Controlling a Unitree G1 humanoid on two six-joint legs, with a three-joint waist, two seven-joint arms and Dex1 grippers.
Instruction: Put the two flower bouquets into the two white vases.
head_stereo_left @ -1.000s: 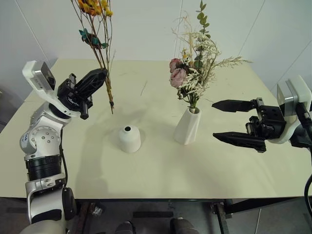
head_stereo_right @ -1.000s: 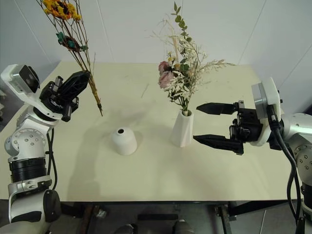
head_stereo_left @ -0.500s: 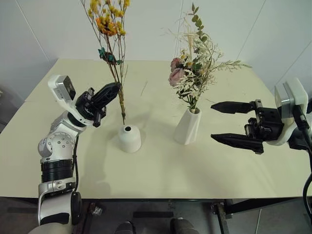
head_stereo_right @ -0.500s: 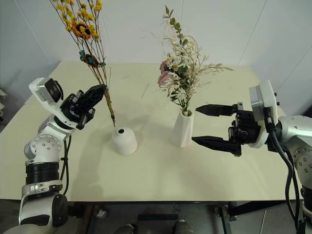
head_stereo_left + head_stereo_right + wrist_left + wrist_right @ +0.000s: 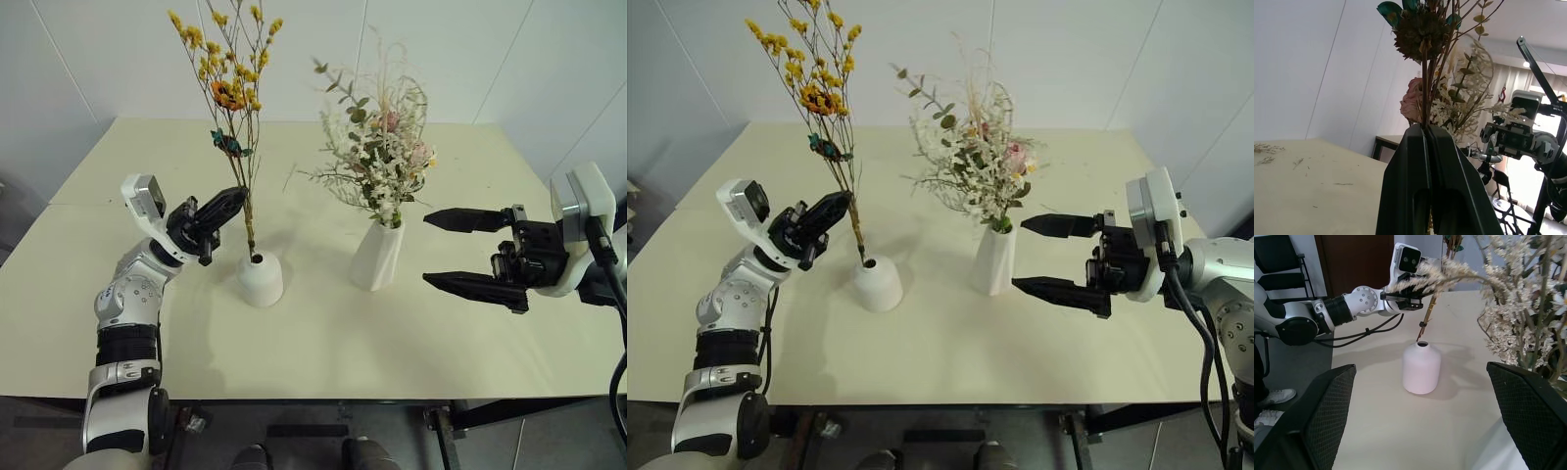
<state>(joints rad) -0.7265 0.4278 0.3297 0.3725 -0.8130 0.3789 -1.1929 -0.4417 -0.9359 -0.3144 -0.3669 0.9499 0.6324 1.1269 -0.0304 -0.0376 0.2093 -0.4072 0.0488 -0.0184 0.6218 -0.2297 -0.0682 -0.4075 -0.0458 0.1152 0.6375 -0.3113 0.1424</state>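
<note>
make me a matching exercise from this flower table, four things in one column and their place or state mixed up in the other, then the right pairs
Things:
1. yellow bouquet
2. pink rose bouquet
3. left claw
4. right claw

Place or state:
A. open, holding nothing, beside the tall vase
B. standing in the tall vase
C. stem tips at the hole of the short vase
D. shut on thin brown stems

Pairs: 1-C, 2-B, 3-D, 4-A
</note>
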